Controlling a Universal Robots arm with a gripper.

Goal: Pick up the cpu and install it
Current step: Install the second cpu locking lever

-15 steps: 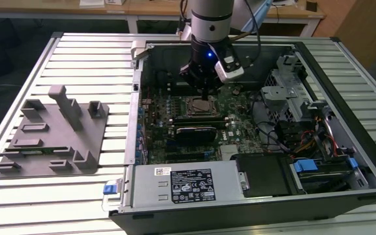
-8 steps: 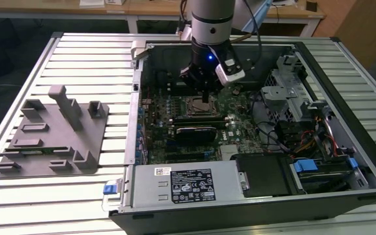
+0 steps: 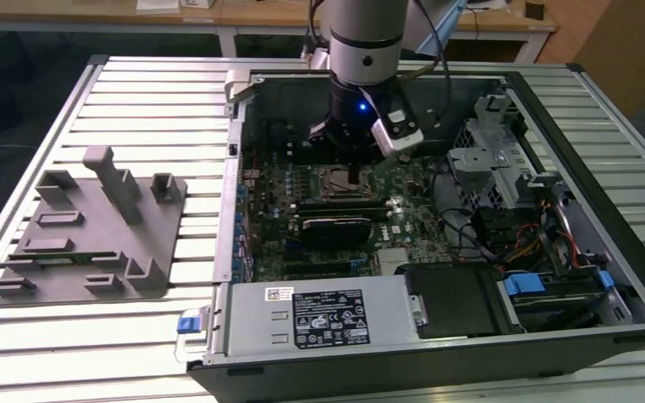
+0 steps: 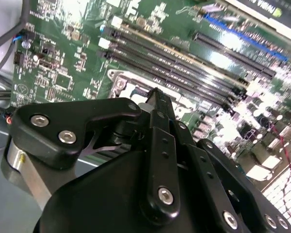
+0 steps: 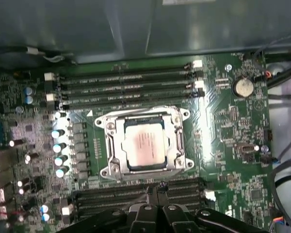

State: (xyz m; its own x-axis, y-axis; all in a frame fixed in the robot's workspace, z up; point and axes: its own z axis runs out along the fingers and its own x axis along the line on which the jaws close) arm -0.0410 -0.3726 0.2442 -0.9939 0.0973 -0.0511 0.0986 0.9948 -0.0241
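The cpu [image 5: 145, 144], a silvery-grey square chip, lies flat inside the metal socket frame [image 5: 109, 141] on the green motherboard [image 5: 228, 126] in the first wrist view. My gripper [image 5: 155, 188] hovers just beside the socket over the memory slots, its black fingers together with nothing between them. In the second wrist view the gripper [image 4: 155, 94] is seen from behind, pointing at the socket frame [image 4: 123, 82]. In the exterior view the gripper [image 3: 348, 172] hangs straight down inside the open computer case, right over the socket area.
The open computer case [image 3: 591, 151] lies on a slatted metal table. A grey fixture tray [image 3: 87, 243] with upright posts stands at the exterior view's left. A power supply [image 3: 317, 315], drive bays and cable bundles [image 3: 524, 243] crowd the case.
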